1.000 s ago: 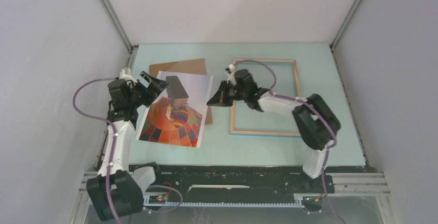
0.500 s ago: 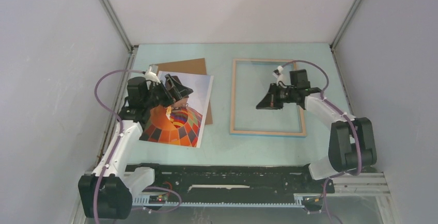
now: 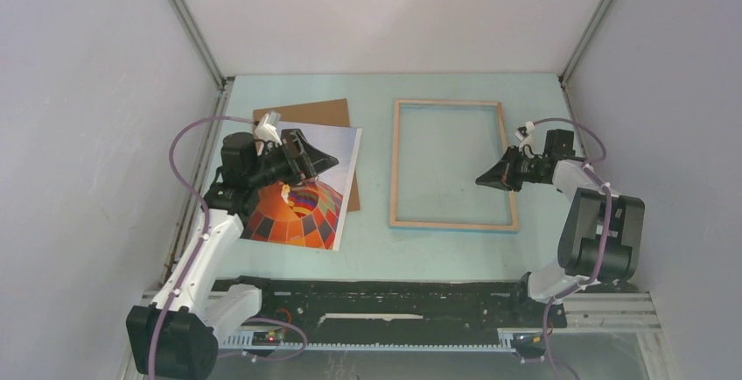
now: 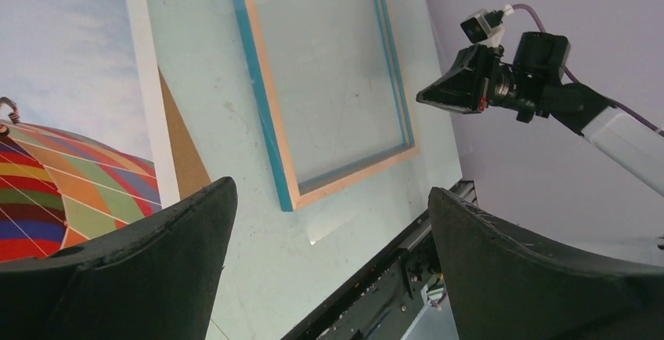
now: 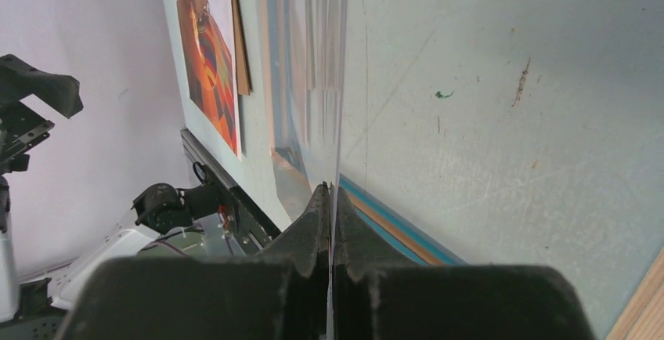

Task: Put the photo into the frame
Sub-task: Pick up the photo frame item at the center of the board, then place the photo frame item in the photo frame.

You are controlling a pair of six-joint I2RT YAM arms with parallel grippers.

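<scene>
The photo (image 3: 302, 214) is lying face up on the near-left part of the table (image 3: 437, 240), clear of the frame and not yet gripped, and you are still moving the clear sheet at the frame, by my reading. Your left gripper (image 3: 319, 159) is hanging over the photo's upper half, and its fingers (image 4: 156, 269) are standing wide apart with nothing between them. To the right, apart from the photo, the frame (image 3: 395, 170) is lying flat with its wooden side up and a blue edge showing. Your right gripper (image 3: 484, 178) is sitting at the frame's right rail with its fingers pressed together. In the right wrist view something like a thin clear sheet (image 5: 309, 58) is rising from between them, and it looks to be held. Farthest back, a brown board (image 3: 306, 113) is poking out from under the photo's far edge. The next move is to finish moving the clear sheet with your right gripper; the pick-up after it is calling for a low, slanted approach to a photo edge, probably where it is riding up on the board, because flat paper is giving the fingers little to catch. After that you are facing a level carry across and a square line-up with the frame's opening.
</scene>
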